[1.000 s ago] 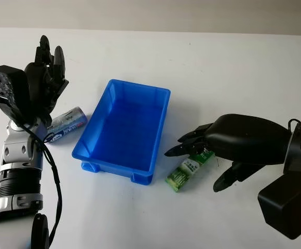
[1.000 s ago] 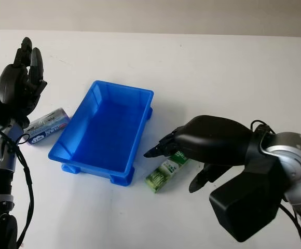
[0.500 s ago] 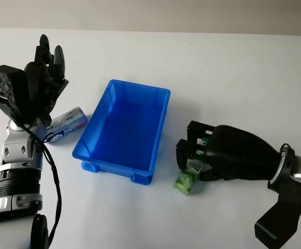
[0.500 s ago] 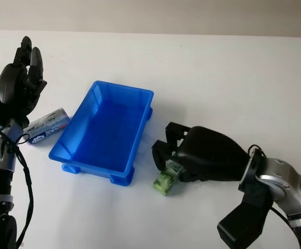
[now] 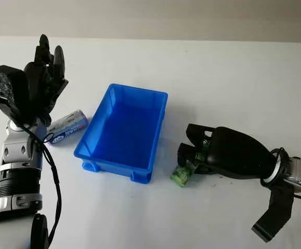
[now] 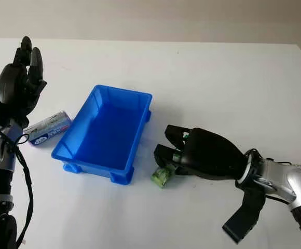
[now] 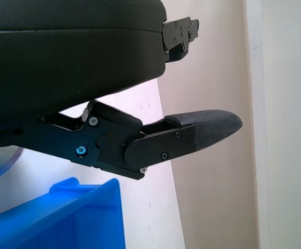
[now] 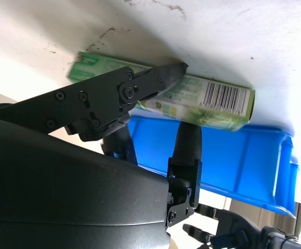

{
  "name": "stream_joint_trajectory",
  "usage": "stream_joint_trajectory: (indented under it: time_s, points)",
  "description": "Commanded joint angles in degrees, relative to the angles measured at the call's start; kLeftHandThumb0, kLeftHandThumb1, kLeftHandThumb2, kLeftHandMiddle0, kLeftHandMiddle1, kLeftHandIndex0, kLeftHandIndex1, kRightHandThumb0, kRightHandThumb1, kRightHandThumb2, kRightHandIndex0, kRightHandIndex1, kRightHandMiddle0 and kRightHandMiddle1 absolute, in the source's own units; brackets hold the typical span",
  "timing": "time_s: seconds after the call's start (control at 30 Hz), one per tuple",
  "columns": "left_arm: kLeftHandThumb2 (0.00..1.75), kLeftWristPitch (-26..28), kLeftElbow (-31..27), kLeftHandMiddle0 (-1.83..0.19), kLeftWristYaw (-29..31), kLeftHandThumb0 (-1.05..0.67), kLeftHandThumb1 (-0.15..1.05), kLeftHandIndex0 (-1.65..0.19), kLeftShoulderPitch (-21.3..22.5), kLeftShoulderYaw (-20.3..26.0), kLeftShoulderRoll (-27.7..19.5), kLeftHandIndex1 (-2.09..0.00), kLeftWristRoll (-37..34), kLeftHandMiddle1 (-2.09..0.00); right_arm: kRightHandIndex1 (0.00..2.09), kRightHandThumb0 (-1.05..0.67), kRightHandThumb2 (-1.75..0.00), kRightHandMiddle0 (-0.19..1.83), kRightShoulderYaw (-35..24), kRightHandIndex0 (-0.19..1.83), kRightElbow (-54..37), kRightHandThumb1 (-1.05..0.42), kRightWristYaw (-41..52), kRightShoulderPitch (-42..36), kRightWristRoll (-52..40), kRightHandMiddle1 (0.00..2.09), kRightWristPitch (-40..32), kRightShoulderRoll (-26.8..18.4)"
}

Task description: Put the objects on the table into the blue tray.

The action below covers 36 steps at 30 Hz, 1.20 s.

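Surface: white table [image 5: 233,72], faintly scuffed, reaching back to a plain beige wall at the far edge.
Right hand: right hand [image 5: 202,153] low over the table on the right, just right of the tray, fingers curled around the green packet; the right wrist view shows one fingertip [image 8: 171,71] pressed on its printed face.
Green packet: green packet [image 8: 207,96] lies on the table under that hand, its near end [image 5: 180,175] poking out beside the tray's near right corner; a barcode is printed on it, other text too small to read.
Blue tray: blue tray [image 5: 153,135] stands mid-table with nothing inside.
Left hand: left hand [image 5: 45,78] raised at the far left, open, holding nothing.
Wrapped tube: wrapped tube [image 5: 67,127] with blue and white label lies on the table just left of the tray; lettering unreadable.
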<state>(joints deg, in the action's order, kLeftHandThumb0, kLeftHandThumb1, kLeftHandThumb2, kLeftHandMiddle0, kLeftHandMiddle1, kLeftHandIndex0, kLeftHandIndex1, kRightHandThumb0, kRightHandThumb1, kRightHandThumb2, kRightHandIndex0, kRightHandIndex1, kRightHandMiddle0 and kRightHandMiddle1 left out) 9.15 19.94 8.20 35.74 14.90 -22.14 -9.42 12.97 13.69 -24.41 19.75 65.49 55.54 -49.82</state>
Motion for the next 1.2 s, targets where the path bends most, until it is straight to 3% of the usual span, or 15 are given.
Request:
stream_joint_trajectory:
  time_s: [0.0,0.13,0.23,0.4,0.9,1.07,1.17]
  points:
    - [0.65,-0.3,-0.6,0.19,0.4,-0.73,1.05,0.19,0.4,0.0,-1.1,0.0,0.4,0.0,2.09,-0.39,-0.06,0.63,1.0,0.78,1.8,-0.86,0.3,0.8,-1.5,1.94,-0.5,-0.2]
    - [0.66,-0.4,-0.1,0.19,0.9,-0.74,1.05,0.19,0.5,-0.2,-1.4,0.0,0.6,0.0,2.09,-0.37,-0.07,0.57,-0.9,0.78,3.3,-0.95,7.3,3.7,-13.0,2.01,-2.4,0.6]
    - [0.66,-0.2,0.2,0.19,0.9,-0.72,1.05,0.19,0.7,-0.1,-1.2,0.0,0.4,0.0,2.08,-0.36,-0.07,0.45,-2.3,0.65,4.4,-1.03,12.6,7.7,-21.7,2.09,-3.9,1.3]
    - [0.64,0.0,0.3,0.19,0.6,-0.72,1.05,0.19,0.9,-0.1,-0.9,0.0,0.3,0.0,1.96,-0.34,-0.05,0.54,-4.5,0.73,5.3,-0.95,16.4,15.3,-27.5,2.01,-7.8,3.3]
    - [0.64,0.6,-0.2,0.19,0.4,-0.72,1.05,0.19,0.6,-0.5,-1.0,0.0,0.4,0.0,1.67,-0.43,-0.05,0.83,-3.8,1.06,16.4,-0.88,14.5,33.4,-27.3,1.83,-6.9,9.0]
    - [0.64,0.5,-0.3,0.19,0.2,-0.73,1.05,0.19,0.6,-0.5,-0.6,0.0,0.4,0.0,1.88,-0.46,-0.06,0.83,-1.4,1.05,20.9,-0.94,9.4,37.4,-23.2,1.99,-7.2,12.5]
    - [0.64,0.8,-0.7,0.19,-0.4,-0.73,1.05,0.19,0.4,-0.7,-0.3,0.0,0.4,0.0,1.9,-0.46,-0.06,0.74,1.4,0.99,24.9,-0.97,4.4,40.0,-19.4,1.97,-7.4,15.2]
